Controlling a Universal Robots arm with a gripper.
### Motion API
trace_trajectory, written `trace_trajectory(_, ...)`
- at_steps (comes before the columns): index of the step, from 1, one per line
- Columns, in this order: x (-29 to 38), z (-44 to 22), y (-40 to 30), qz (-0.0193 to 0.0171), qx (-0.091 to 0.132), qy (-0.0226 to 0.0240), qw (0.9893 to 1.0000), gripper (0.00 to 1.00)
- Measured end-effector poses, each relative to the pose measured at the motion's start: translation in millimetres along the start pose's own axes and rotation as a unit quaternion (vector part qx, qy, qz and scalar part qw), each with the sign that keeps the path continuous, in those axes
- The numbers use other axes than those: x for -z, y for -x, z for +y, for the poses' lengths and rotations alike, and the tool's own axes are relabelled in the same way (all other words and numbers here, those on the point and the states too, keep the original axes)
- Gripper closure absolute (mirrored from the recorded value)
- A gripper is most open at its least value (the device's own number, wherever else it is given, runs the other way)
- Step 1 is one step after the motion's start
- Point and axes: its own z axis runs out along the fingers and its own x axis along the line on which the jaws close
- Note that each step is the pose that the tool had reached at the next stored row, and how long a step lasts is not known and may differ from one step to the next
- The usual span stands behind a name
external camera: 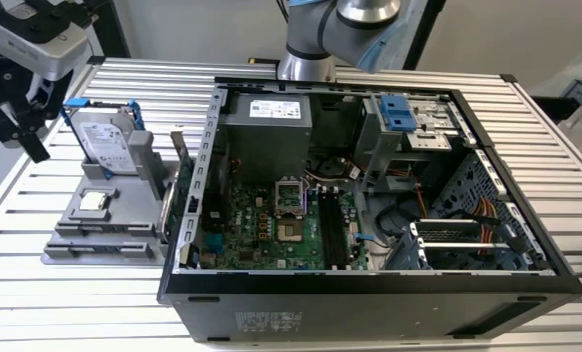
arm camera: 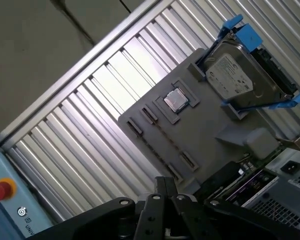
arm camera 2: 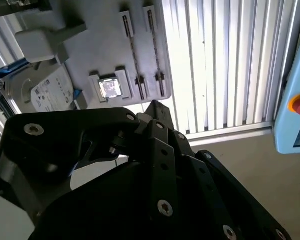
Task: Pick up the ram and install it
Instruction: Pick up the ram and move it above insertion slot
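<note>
Hanging over the worktop [external camera: 66, 308] at the exterior view's left, the tool [external camera: 22, 136] sits apart from the gray holder [external camera: 71, 220], and it is closed. We take the ram [arm camera 2: 133, 55] to be the thin dark edge seated in a long groove of that holder, just beside the processor chip [arm camera 2: 110, 89]. A second groove runs alongside, and we cannot tell the two apart with confidence.

That is our first worry. So little of the stick stands proud that a grasp coming down slightly off line would likely land on the end clips or the groove wall. The hard drive [external camera: 105, 143] in its blue frame stands near on the same holder, so a skewed approach could knock it. A tilted pull could bind the stick and drag the holder along.

Inside the open computer case [external camera: 369, 282], the black motherboard slots [external camera: 328, 227] lie beside loose cables, so a crooked carry could snag or seat badly.
</note>
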Motion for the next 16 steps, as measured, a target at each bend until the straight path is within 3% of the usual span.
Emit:
trace_trajectory(8,0.0,0.0,0.0,0.0022,0.047,-0.0009,0.9989,1.00)
trace_trajectory(16,0.0,0.0,0.0,0.0040,0.101,-0.0026,0.9948,1.00)
